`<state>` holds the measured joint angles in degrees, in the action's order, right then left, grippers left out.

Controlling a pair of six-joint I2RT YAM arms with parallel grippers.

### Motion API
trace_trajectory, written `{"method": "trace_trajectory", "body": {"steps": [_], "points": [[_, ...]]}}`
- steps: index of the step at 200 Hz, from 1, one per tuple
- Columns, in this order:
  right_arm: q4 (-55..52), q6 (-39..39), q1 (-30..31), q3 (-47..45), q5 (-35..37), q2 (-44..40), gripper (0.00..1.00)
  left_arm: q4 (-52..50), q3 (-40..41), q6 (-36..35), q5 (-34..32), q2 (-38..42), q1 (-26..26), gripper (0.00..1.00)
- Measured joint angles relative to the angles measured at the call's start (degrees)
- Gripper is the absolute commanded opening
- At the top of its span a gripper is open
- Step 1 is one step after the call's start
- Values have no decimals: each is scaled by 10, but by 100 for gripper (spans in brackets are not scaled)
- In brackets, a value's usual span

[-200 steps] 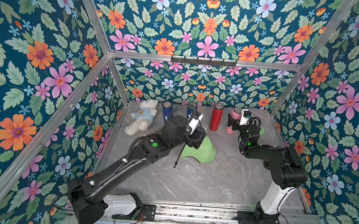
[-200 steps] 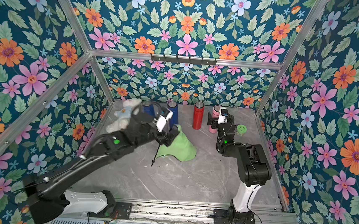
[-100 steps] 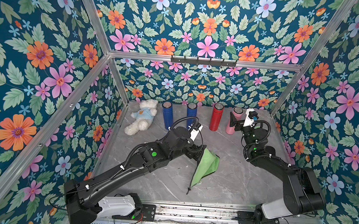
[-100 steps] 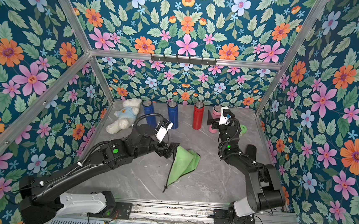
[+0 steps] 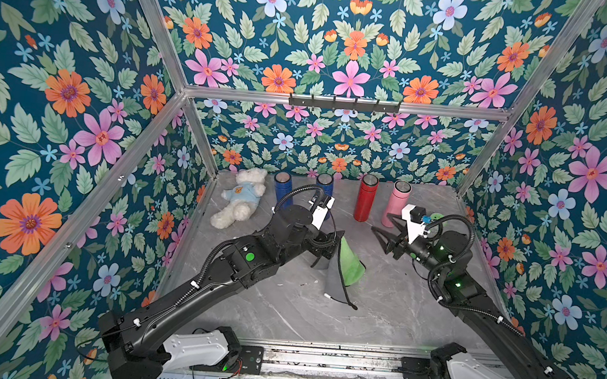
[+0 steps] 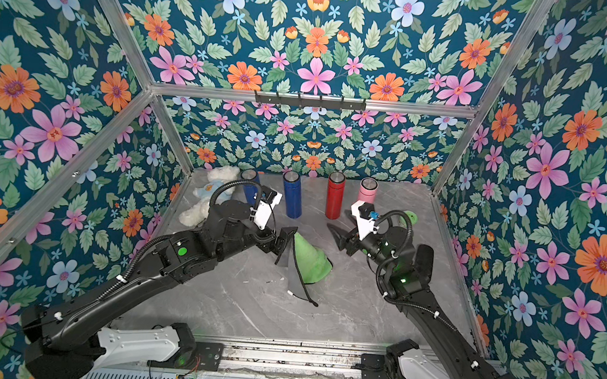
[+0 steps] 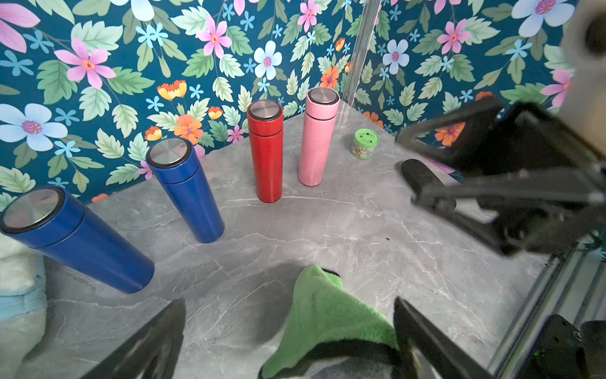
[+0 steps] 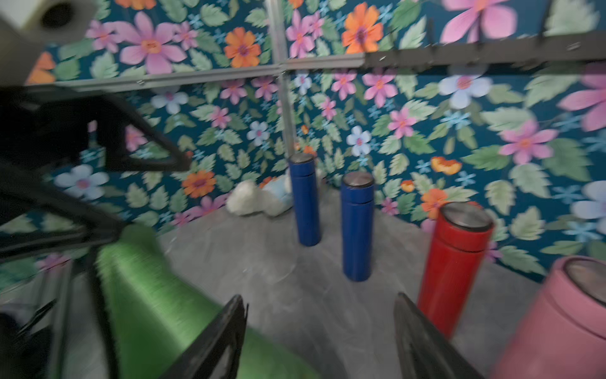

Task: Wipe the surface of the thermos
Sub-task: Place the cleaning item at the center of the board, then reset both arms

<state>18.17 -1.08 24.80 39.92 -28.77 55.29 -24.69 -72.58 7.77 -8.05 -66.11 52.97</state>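
Since b4 our right gripper (image 8: 319, 298), jaws apart & empty, swung toward the fuzzy green cloth (image 5: 349, 264) drooping off our wide-open left gripper (image 7: 288, 305); no wiping yet, w/ the tall metal thermoses (image 5: 366, 201) untouched by the back wall (image 5: 335, 141).

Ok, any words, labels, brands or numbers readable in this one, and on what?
No readable text.
Small green-lidded jar: patterned label, too blurred to read.
White teddy bear's light-blue shirt: orange mark, too small to read.
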Motion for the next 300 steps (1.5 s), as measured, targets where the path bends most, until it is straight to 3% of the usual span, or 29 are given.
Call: {"method": "trace_trajectory", "body": {"steps": [42,76,93,100,111,134,160,187,220,244,279,300], "points": [[-23,-19,97,10,-41,55,64,7,-28,-5,8,-15,0,99],[-6,-40,111,31,-44,114,14,7,-37,-5,20,-19,0,99],[5,-47,112,37,-45,134,11,7,-38,-5,22,-19,0,99],[8,-47,112,35,-44,139,13,7,-38,-5,22,-17,0,99],[9,-49,112,28,-40,139,25,7,-38,-7,19,-12,0,99],[-9,-47,112,22,-18,119,34,22,-21,-7,-2,9,-1,99],[-47,-47,112,21,38,84,48,71,66,-7,-23,42,-30,99],[-107,-50,93,16,115,71,63,144,214,10,-7,81,-126,99],[-149,-84,-12,-21,181,30,66,258,372,33,29,132,-235,99],[-154,-93,-91,-53,216,-5,68,327,436,43,43,146,-339,99],[-132,-72,-141,-110,260,-21,75,426,519,64,87,145,-524,99],[-94,-68,-183,-147,273,-12,76,496,560,68,97,115,-578,99]]}}
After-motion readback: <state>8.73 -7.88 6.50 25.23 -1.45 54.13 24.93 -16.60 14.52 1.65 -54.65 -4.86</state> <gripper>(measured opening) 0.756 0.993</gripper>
